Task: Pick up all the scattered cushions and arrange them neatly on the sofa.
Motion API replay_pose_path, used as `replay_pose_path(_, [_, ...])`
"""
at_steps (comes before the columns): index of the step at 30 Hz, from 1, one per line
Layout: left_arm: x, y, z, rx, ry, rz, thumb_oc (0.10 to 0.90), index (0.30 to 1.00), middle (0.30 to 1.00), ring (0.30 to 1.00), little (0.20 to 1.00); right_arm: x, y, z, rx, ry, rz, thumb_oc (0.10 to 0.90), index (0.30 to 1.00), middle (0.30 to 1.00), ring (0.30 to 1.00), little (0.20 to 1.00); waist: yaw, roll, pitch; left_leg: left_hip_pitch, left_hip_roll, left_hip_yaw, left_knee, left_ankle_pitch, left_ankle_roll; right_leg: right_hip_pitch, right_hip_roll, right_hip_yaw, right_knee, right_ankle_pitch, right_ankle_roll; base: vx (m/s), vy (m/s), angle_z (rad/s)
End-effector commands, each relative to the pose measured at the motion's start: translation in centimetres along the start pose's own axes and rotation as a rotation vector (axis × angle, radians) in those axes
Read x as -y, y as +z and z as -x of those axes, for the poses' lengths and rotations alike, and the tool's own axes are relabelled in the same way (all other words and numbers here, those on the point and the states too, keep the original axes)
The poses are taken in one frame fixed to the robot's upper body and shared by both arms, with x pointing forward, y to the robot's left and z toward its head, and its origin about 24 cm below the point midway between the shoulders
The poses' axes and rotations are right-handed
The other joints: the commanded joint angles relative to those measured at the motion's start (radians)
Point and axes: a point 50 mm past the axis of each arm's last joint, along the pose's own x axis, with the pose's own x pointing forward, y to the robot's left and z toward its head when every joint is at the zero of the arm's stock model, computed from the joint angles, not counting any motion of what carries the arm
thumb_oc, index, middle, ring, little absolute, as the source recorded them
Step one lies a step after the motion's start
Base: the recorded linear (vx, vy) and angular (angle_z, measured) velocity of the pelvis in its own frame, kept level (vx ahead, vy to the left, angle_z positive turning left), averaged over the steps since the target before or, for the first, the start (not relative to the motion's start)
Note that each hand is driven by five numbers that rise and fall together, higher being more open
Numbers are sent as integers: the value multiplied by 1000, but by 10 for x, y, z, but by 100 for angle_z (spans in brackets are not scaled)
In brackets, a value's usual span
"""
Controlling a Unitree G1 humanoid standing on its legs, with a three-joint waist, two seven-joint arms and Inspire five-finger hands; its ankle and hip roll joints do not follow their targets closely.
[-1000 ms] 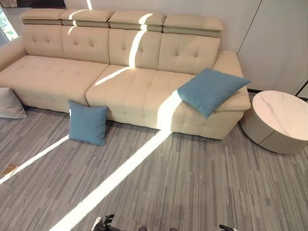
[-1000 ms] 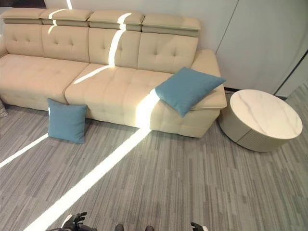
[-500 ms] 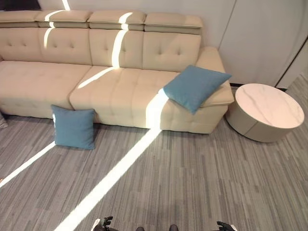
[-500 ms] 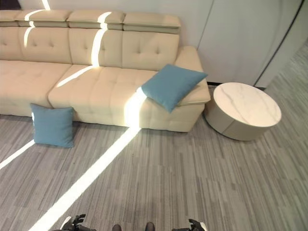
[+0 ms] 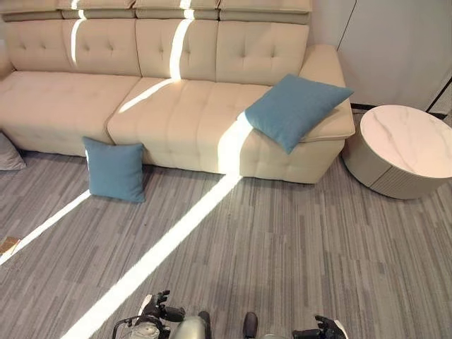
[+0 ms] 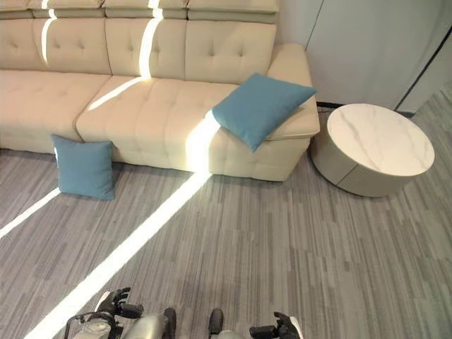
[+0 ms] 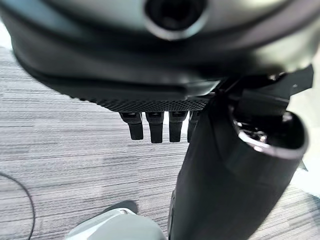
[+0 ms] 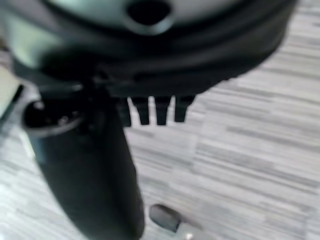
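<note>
One blue cushion (image 5: 295,110) leans on the sofa (image 5: 176,120) armrest; another (image 5: 114,169) stands on the floor against its front. Left hand (image 5: 157,311) and right hand (image 5: 326,329) hang low, fingers relaxed, holding nothing.

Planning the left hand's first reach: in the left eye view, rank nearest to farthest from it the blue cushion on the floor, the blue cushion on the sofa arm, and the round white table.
From the left hand:
1. Square blue floor cushion, leaning against the sofa front, left.
2. Blue cushion on the sofa arm, right end.
3. Round white marble-topped table, far right.

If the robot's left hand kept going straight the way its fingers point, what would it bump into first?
Probably just the grey carpet floor. The left hand holds nothing, and its straight fingers point down at bare floor, though the depth is hard to judge.
</note>
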Motion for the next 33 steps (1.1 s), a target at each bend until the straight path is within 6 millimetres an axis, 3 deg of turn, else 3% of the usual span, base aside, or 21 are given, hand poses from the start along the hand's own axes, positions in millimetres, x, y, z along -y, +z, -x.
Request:
replay_pose_path(1, [5,-16,4,-28,-16,-59,800,900,900,900,900,17,-7,1,11,-64,36,800,900,900,900,900,6,4,-18,-26,-4,-6,-57,-14,31,42,-5,55,35,-97,121,182,139,2])
replay_pose_path(4, [5,-19,5,-37,-18,-52,800,900,900,900,900,16,-12,1,-1,-48,38,800,900,900,900,900,13,6,-28,-7,-21,-35,-116,-2,35,50,1,78,39,-110,130,190,154,-15])
replay_pose_path(10, [1,-21,5,-46,-13,-39,800,900,900,900,900,34,-18,0,-36,-79,51,800,900,900,900,900,29,-2,-37,40,-38,-5,-155,-31,68,24,-46,90,99,-105,172,118,148,-41])
replay_pose_path(12, [-3,-18,4,-38,-8,-48,800,900,900,900,900,35,-14,-1,-27,-73,63,800,900,900,900,900,30,1,-29,64,-42,4,-171,-38,83,-28,-60,86,198,-89,192,92,185,-25])
replay_pose_path(14, [-14,-7,0,-6,20,-53,800,900,900,900,900,38,-3,-3,8,-79,78,800,900,900,900,900,15,13,0,88,-33,15,-193,-38,99,-136,-67,77,383,-46,224,62,180,-27])
replay_pose_path(17, [-21,-4,-1,7,37,-58,800,900,900,900,900,43,-3,-3,16,-92,79,800,900,900,900,900,3,23,4,134,-32,18,-218,-50,105,-176,-72,35,407,-46,208,151,86,-1])
replay_pose_path(20, [-23,-4,-1,5,43,-42,800,900,900,900,900,45,-4,-3,12,-96,93,800,900,900,900,900,-5,21,3,179,-42,20,-237,-69,106,-195,-58,-5,309,-41,191,171,2,0])
replay_pose_path(24, [-22,-7,0,-4,39,-54,800,900,900,900,900,42,-9,-2,-1,-85,109,800,900,900,900,900,-38,17,7,250,-65,-16,-258,-103,109,-260,-17,32,174,15,195,277,-47,-8])
replay_pose_path(27, [-18,-10,0,-14,30,-62,800,900,900,900,900,40,-18,0,-23,-79,96,800,900,900,900,900,-49,11,1,277,-71,-30,-243,-138,104,-223,-10,61,142,18,178,231,-88,32])
replay_pose_path(30, [-9,-13,2,-24,8,-46,800,900,900,900,900,37,-25,2,-40,-77,80,800,900,900,900,900,-53,15,-10,283,-58,-36,-191,-168,86,-188,-2,57,136,5,156,203,-126,42])
replay_pose_path(32, [-5,-10,1,-16,-7,-42,800,900,900,900,900,34,-26,2,-45,-65,61,800,900,900,900,900,-55,16,-12,253,-43,-25,-86,-137,49,-152,11,62,127,-11,136,152,-164,28])
replay_pose_path(33, [-3,-4,1,4,-15,-48,800,900,900,900,900,32,-22,1,-32,-65,59,800,900,900,900,900,-50,7,2,194,-33,-22,28,-94,27,-133,7,62,123,-17,122,73,-147,29])
